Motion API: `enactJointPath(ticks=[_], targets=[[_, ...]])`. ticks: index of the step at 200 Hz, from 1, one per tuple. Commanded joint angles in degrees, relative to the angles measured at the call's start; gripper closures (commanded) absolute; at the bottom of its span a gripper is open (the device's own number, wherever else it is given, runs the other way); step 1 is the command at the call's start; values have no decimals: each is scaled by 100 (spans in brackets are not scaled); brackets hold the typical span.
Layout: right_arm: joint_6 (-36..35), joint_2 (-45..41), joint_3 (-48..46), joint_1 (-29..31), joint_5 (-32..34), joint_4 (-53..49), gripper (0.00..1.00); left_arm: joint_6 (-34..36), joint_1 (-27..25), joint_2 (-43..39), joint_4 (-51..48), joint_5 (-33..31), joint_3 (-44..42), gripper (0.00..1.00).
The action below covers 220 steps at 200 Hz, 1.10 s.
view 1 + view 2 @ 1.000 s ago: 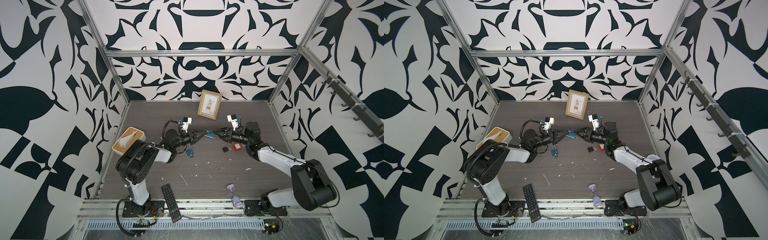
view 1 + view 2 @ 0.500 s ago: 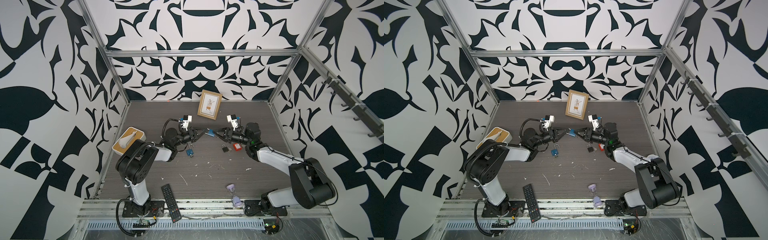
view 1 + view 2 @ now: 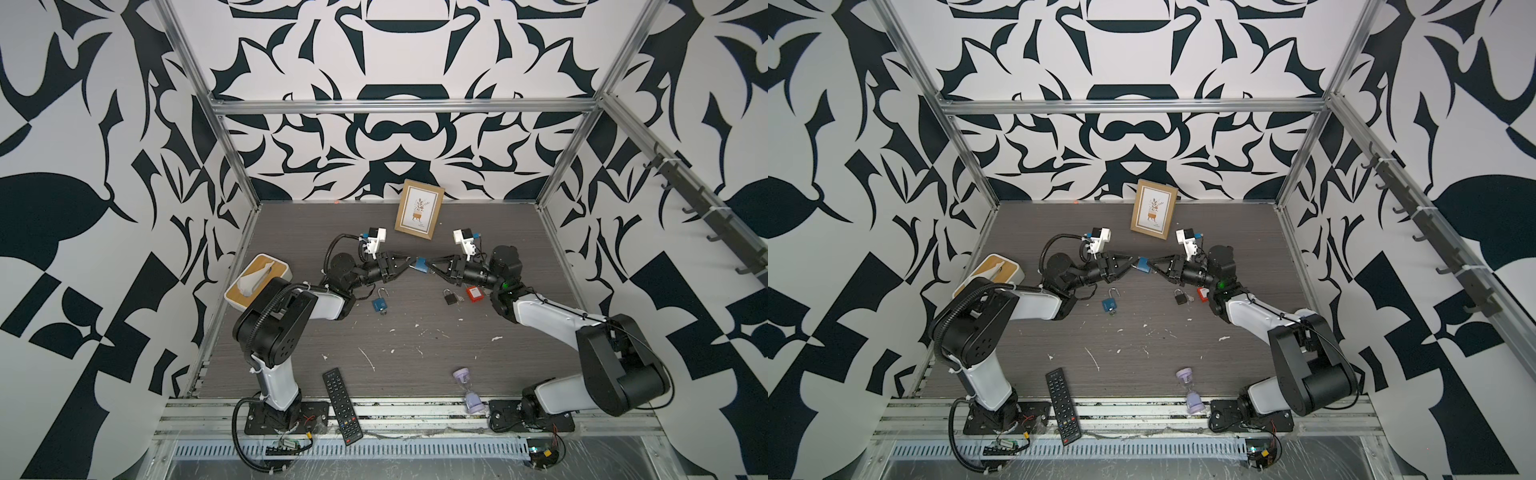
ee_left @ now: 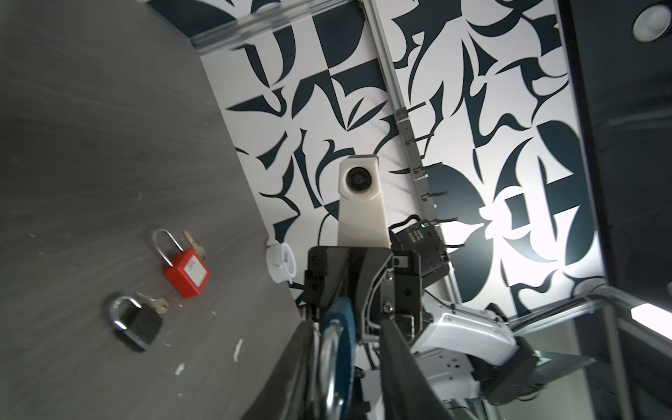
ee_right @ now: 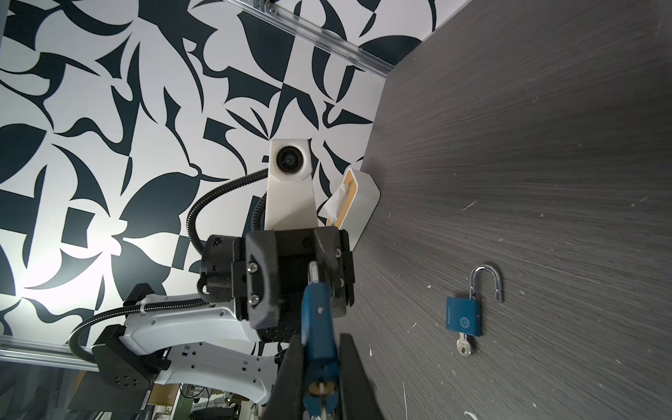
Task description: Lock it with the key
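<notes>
A tissue box (image 3: pixel 279 269) with a wooden lid stood at 9 o'clock on the grey, grained table (image 3: pixel 415 374). A blue open lock (image 3: pixel 379 305) lay flat with a key (image 5: pixel 463 344) in it. At its 1 o'clock the left gripper (image 3: pixel 409 266) was released: its flat black fingers (image 4: pixel 396 363) stood apart on both sides of a steel shackle (image 4: pixel 329 360). The right gripper (image 3: pixel 430 266) grasped the blue lock (image 3: pixel 420 264) by its square body, in the air near the table's middle. A black lock (image 3: pixel 449 297) lay at its 5 o'clock and a red lock (image 3: pixel 474 293) at 4 o'clock.

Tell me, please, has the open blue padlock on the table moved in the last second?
No; the open blue padlock keeps its spot left of the black padlock.
</notes>
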Motion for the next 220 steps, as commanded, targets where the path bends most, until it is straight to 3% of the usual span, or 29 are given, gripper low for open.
enactJointPath(ticks=[1, 11, 34, 73, 142, 220], targets=[[-64, -2, 127, 35, -190, 156, 100, -33, -71, 53, 326, 467, 148, 60], [-83, 27, 171, 34, -205, 104, 100, -35, -101, 62, 332, 546, 179, 59], [-86, 49, 216, 31, -209, 95, 100, -40, -145, 100, 330, 622, 215, 68], [-134, 49, 285, 40, -235, -34, 100, -84, -225, 274, 331, 739, 354, 68], [-259, 75, 339, 22, -189, -230, 100, -136, -253, 323, 328, 739, 386, 80], [-310, -10, 323, -55, -36, -387, 100, -136, -258, 282, 332, 744, 356, 78]])
